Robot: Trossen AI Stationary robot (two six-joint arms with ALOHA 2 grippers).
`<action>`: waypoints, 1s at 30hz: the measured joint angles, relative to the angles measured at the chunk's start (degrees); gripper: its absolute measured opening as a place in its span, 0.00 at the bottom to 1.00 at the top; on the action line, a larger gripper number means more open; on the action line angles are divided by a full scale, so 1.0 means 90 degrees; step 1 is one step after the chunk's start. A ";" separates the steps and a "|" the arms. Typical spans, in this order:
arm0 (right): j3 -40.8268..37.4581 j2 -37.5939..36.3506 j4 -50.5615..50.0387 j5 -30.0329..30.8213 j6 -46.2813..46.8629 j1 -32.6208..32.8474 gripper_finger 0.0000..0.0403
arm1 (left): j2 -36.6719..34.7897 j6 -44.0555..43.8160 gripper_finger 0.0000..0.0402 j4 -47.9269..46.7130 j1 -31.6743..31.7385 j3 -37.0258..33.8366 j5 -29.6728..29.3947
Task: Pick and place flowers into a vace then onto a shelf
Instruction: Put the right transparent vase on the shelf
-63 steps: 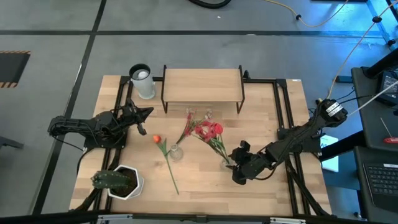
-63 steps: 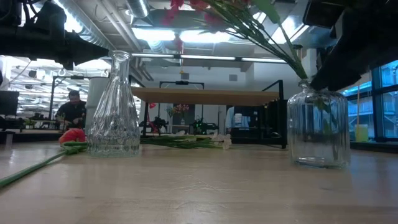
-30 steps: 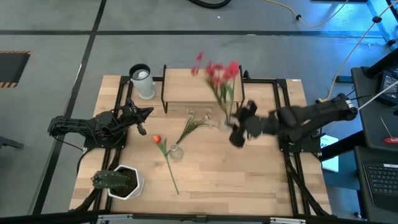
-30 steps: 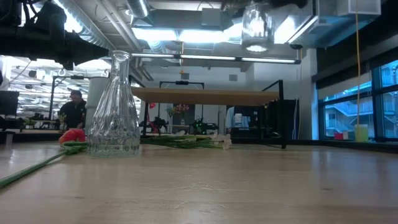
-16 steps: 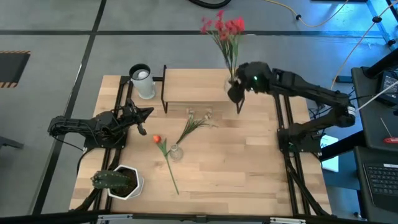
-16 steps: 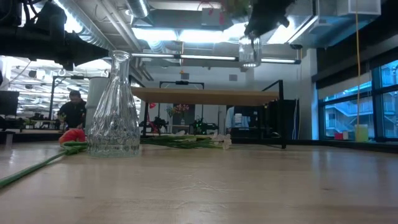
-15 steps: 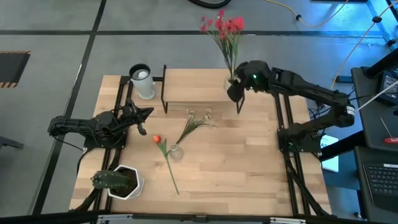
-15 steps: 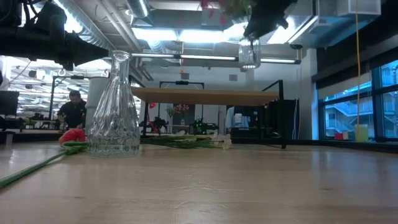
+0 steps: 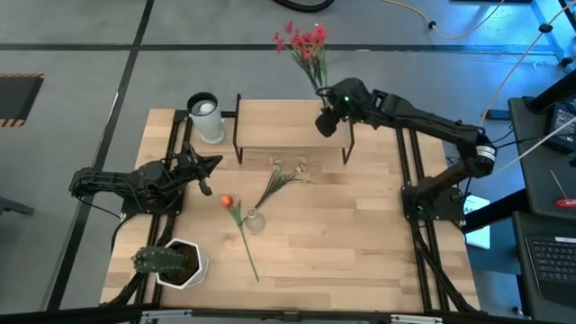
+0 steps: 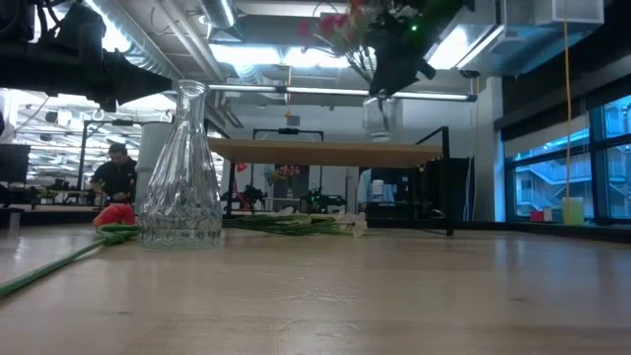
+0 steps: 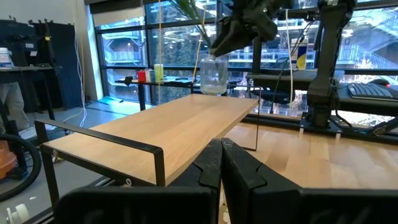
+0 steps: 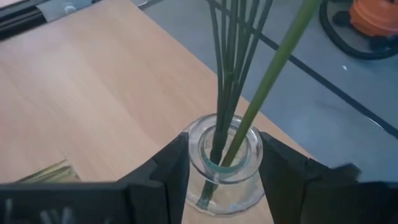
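Note:
A clear glass vase (image 10: 378, 116) with a bunch of red flowers (image 9: 301, 40) on green stems (image 12: 236, 62) hangs over the right end of the light-wood shelf (image 9: 288, 126). My right gripper (image 9: 326, 121) is shut on it. A taller cut-glass vase (image 10: 182, 168) stands on the table, next to an orange tulip (image 9: 227, 201) lying on its side. A white-flowered sprig (image 9: 279, 180) lies in front of the shelf. My left gripper (image 9: 205, 175) waits shut at the table's left side. My right gripper pinches the glass vase by its neck (image 12: 198, 155), just under the rim, one finger (image 12: 165, 174) on each side. The fingers slant down from the table's right side. The vase hangs about upright just above the shelf top (image 10: 325, 151), with the flowers leaning toward the far left.
A white cup (image 9: 205, 117) stands at the shelf's left end. A green spiky plant in a white pot (image 9: 171, 261) sits at the near left corner. Black metal rails (image 9: 409, 171) run along both table sides. A person (image 10: 115, 177) shows in the room behind.
My right gripper has carried the vase with the flowers from over the table's middle right toward the far edge, then leftward over the shelf's right end, ending higher than before. The flower heads have swung out past the table's far edge.

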 joint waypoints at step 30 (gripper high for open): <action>-0.0335 0.0380 0.0496 -0.0138 0.0510 -0.0280 0.40 | 0.0000 0.0000 0.01 -0.0027 0.0002 0.0000 -0.0002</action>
